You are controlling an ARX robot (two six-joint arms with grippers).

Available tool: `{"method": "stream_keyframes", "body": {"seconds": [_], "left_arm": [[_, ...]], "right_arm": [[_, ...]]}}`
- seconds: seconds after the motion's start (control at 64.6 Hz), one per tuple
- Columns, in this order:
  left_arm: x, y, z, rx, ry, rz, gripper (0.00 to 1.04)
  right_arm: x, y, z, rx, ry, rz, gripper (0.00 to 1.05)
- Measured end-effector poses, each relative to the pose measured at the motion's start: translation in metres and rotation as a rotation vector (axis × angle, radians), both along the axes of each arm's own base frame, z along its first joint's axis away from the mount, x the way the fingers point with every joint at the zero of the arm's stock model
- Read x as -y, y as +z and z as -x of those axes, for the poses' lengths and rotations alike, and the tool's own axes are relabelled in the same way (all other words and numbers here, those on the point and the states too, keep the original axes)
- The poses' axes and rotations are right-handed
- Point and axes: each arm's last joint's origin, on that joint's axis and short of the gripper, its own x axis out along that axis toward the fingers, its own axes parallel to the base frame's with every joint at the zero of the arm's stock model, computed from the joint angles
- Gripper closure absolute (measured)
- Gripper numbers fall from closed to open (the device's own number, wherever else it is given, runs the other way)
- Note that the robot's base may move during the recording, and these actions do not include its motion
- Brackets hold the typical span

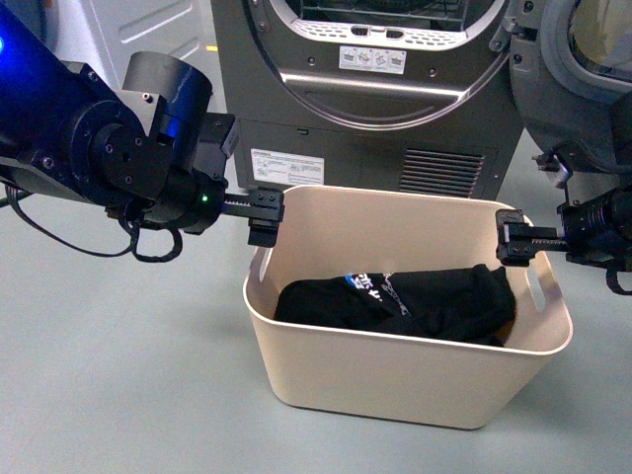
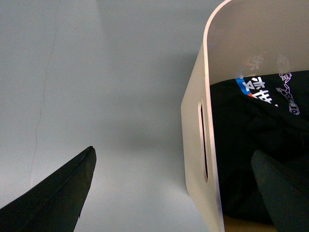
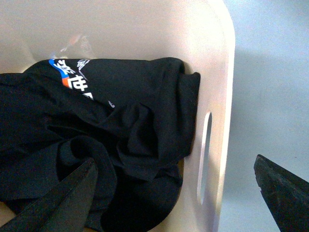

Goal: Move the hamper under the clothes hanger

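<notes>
The cream hamper [image 1: 395,370] stands on the grey floor in front of the dryer, with a black printed garment [image 1: 415,301] inside. My left gripper [image 1: 264,219] is open and straddles the hamper's left rim: in the left wrist view the wall with its slot handle [image 2: 203,140] lies between the fingers [image 2: 58,198]. My right gripper [image 1: 511,240] is open and straddles the right rim, the slot handle [image 3: 205,154] between its fingers [image 3: 285,188]. The hamper also shows in the right wrist view [image 3: 217,72]. The clothes hanger is out of view.
A dark grey dryer [image 1: 375,89] with its round door opening stands right behind the hamper. Its open door [image 1: 583,69] is at the far right. Grey floor [image 1: 118,375] lies to the left and in front.
</notes>
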Motion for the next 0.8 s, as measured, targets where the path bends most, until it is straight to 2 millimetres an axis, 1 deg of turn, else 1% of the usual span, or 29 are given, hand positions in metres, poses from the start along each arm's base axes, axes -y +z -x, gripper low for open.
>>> {"method": "stream_keyframes", "body": {"seconds": [0.155,0.356,0.542,0.805], "left_arm": [[0.001,-0.011,-0.005,0.001,0.008,0.008,0.07],[0.005,-0.019,-0.013,0.003,0.0,0.024,0.07],[0.015,-0.025,-0.019,-0.008,-0.005,0.041,0.07],[0.029,-0.039,-0.019,-0.035,-0.022,0.054,0.07]], "right_arm": [[0.009,-0.014,-0.001,-0.027,-0.023,0.006,0.08],[0.019,-0.025,-0.005,-0.039,-0.044,0.004,0.08],[0.021,-0.033,-0.004,-0.057,-0.043,-0.005,0.08],[0.021,-0.042,-0.002,-0.072,-0.042,-0.007,0.08]]}}
